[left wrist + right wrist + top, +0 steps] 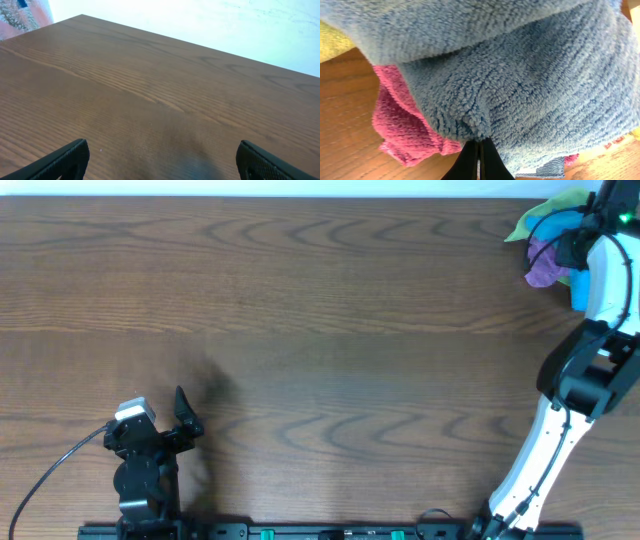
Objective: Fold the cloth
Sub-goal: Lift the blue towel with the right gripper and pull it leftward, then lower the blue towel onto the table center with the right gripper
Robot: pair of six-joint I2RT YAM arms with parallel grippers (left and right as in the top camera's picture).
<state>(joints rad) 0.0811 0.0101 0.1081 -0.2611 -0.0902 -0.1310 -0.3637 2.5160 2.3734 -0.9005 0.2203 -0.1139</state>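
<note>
Two arms, one busy: right gripper clamps the blue cloth at the desk's far-right corner; left gripper sits open by the near edge, well apart

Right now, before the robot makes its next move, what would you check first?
1. Right gripper pinched on the blue cloth: ok.
2. Only that cloth caught: cannot tell; the pink cloth lies right against it.
3. Bare table in the middle for spreading: ok.
4. Left gripper open and out of the way: ok.
5. The blue cloth lying flat: not ok, it is bunched.
</note>
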